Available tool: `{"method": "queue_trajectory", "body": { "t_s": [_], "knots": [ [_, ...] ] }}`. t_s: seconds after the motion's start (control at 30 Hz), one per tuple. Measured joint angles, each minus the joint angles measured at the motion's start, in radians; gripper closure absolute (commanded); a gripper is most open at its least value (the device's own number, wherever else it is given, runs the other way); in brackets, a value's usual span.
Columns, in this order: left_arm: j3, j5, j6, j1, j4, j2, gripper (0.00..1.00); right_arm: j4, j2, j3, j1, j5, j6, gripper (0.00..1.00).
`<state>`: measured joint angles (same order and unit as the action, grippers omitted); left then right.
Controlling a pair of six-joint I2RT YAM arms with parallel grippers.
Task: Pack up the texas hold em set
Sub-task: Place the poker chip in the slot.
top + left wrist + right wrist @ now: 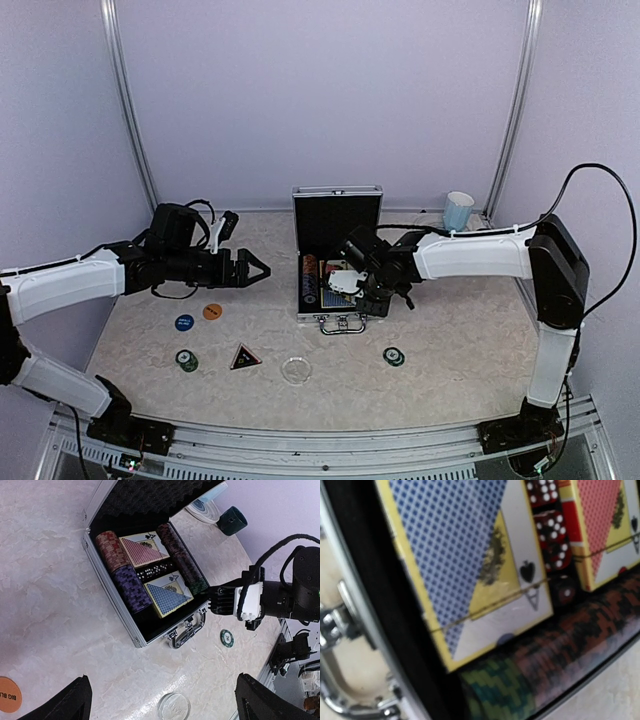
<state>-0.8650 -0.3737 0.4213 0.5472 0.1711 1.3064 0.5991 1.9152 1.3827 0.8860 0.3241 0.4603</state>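
Hovering R gripper [212, 600] at case [337, 215] rt rim, grip unclear | L gripper [258, 270] splayed wide, well apart from case

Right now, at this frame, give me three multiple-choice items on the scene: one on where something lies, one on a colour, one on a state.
1. The clear disc lies: A) on the table, nearer the arm bases than the case; B) inside the case; C) leaning against the case.
2. The card deck nearest the case's handle is: A) red; B) green; C) blue.
3. The left gripper is: A) shut tight; B) open, holding nothing; C) out of view.

1 A: the top view shows it on bare table in front of the case.
2 C: the left wrist view shows blue checks beside the handle.
3 B: its fingers stand wide apart with nothing between them.
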Motion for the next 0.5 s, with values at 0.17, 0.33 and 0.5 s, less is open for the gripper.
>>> {"method": "queue_trajectory", "body": {
  "t_s": [0.17,0.33,0.5],
  "knots": [
    [0.001,0.0,0.001,-0.005,-0.001,0.0,0.01,-0.018,0.0,0.0,0.0,0.016,0.006,0.73],
    [0.001,0.0,0.002,-0.007,-0.006,0.0,0.01,-0.029,0.0,0.0,0.0,0.05,0.01,0.69],
    [0.001,0.0,0.002,-0.008,-0.007,0.0,0.01,-0.054,0.0,0.0,0.0,0.125,0.01,0.44]
  ]
}}
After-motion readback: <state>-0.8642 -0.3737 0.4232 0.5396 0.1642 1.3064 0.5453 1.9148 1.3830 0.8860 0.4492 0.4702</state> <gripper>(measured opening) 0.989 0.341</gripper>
